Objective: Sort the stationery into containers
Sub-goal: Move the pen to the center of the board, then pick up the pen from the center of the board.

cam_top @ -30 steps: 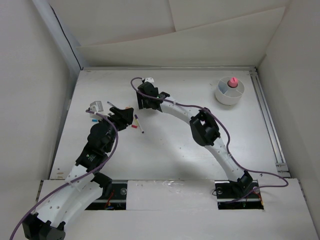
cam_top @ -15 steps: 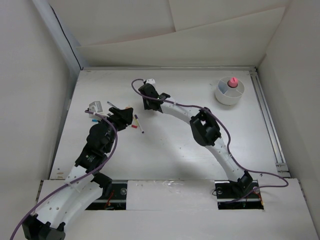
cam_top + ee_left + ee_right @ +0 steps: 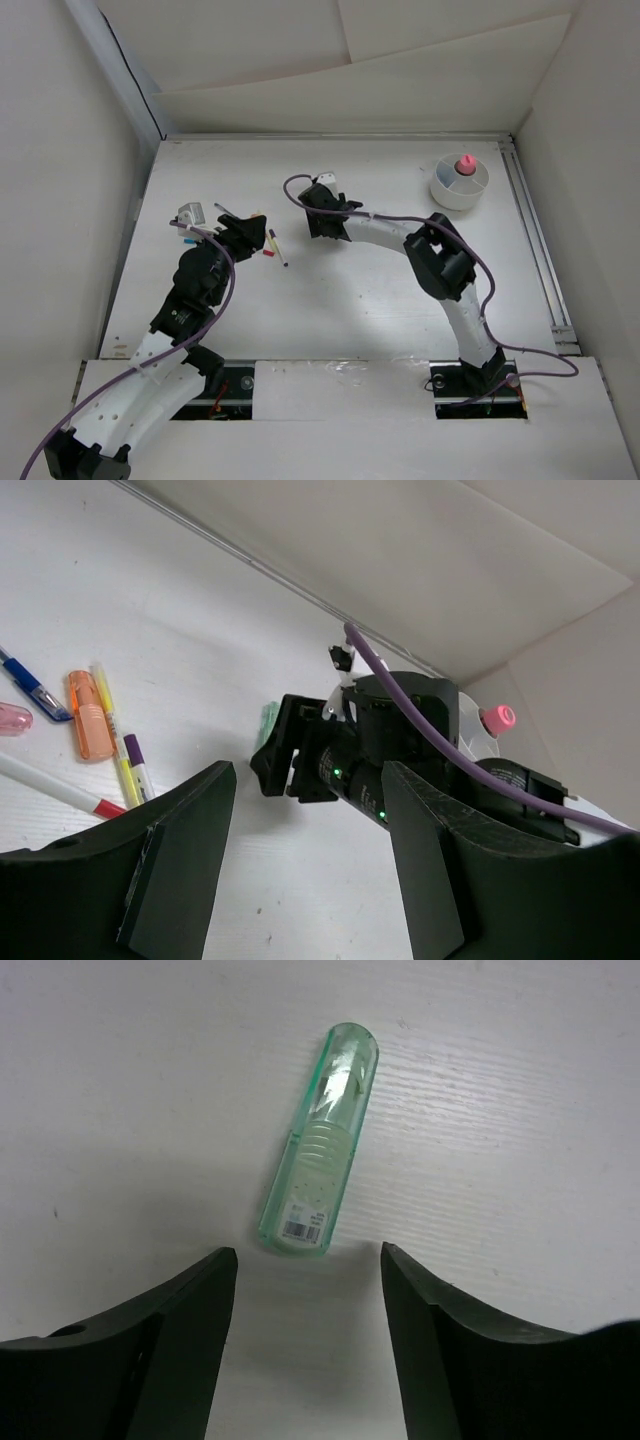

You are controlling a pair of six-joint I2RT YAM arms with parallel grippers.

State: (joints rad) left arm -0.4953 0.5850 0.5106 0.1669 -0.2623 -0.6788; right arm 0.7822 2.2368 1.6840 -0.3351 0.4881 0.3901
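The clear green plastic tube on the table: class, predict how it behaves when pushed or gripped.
The clear green plastic tube is round-bodied and lies flat on the white table, so a sideways nudge would probably roll it. Its glossy shell may slip in the open right gripper. It looks rigid.

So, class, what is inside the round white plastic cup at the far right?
A pink-capped tube stands in one compartment of the round white plastic cup. Its lower body is hidden inside; the other compartments are too small to judge.
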